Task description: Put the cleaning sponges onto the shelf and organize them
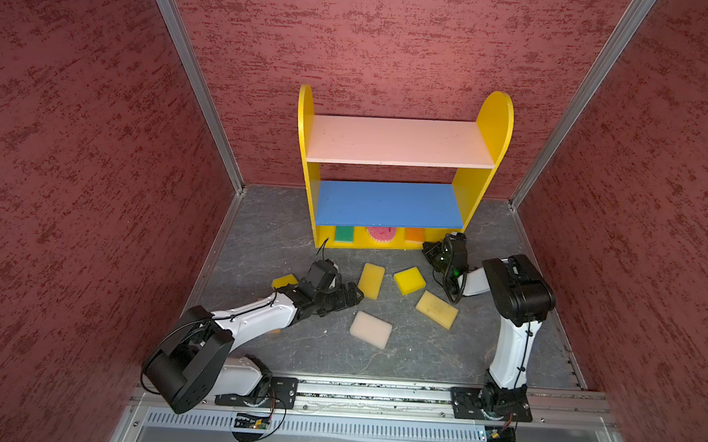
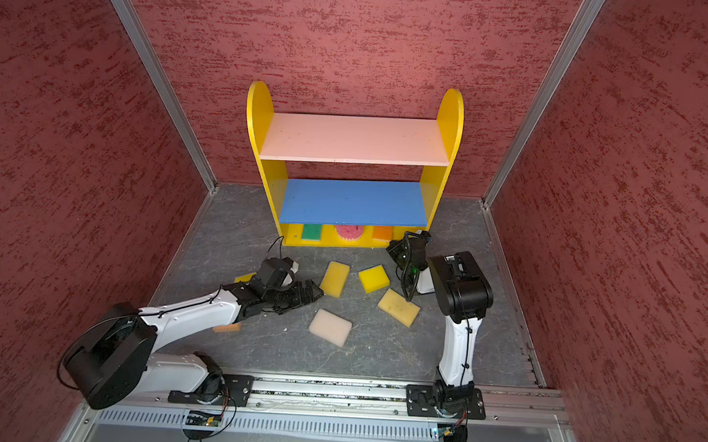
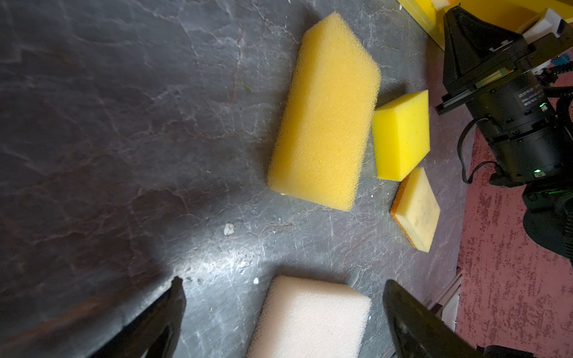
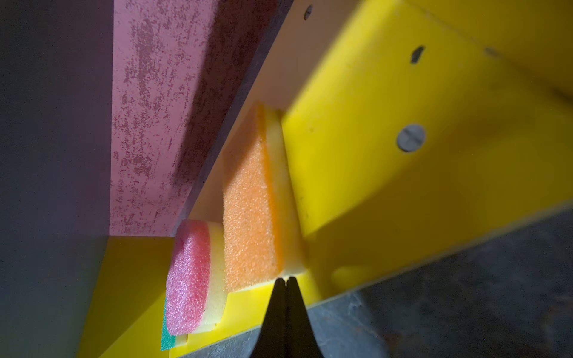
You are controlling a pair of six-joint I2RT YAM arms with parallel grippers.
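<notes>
In both top views three sponges (image 1: 380, 234) sit on the bottom of the shelf (image 1: 492, 125). Left wrist: my left gripper (image 3: 283, 280) gapes wide near the cream sponge (image 3: 310, 319) on the tabletop (image 3: 124, 124). Right wrist: my right gripper (image 4: 286, 280), pinched together, empty, is by the orange sponge (image 4: 248, 210).

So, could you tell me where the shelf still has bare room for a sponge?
Pink top board and blue middle board: bare between the side panels. Bottom board: crowded with green sponge, pink sponge, orange sponge.
</notes>
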